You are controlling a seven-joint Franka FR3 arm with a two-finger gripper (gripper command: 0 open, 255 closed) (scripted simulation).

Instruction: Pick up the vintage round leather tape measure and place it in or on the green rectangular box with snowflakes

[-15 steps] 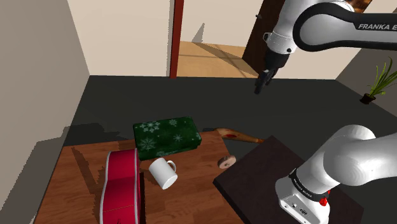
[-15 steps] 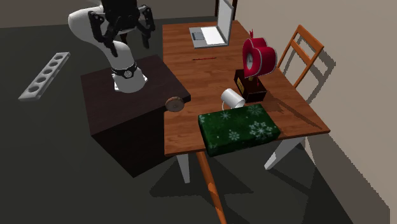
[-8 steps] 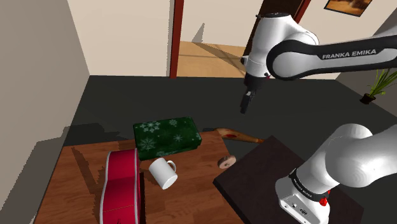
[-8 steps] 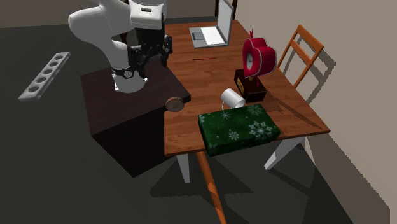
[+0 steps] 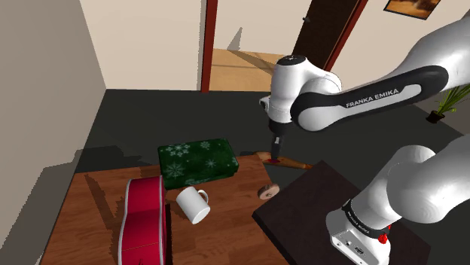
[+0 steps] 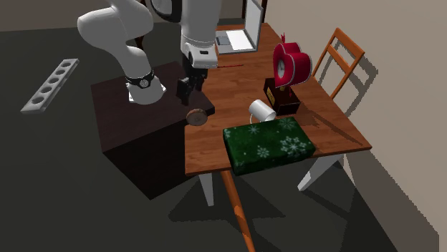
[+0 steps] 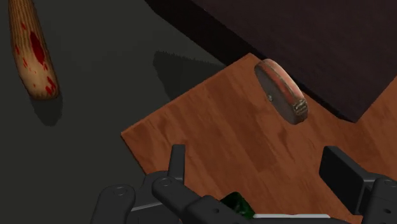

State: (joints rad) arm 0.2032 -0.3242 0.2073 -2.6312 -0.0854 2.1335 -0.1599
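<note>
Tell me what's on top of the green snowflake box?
Nothing: the green snowflake box has a bare top. The white mug lies beside it on the wooden table, and the round tape measure sits at the table's edge. What's inside the box is hidden.

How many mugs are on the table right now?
1. A white mug is on the wooden table, between the green snowflake box and the red heart-shaped ornament. Another could be hidden behind the ornament.

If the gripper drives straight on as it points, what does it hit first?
Likely bare brown wooden tabletop near its corner, beside the round brown tape measure, not on it; depth is unclear.
</note>
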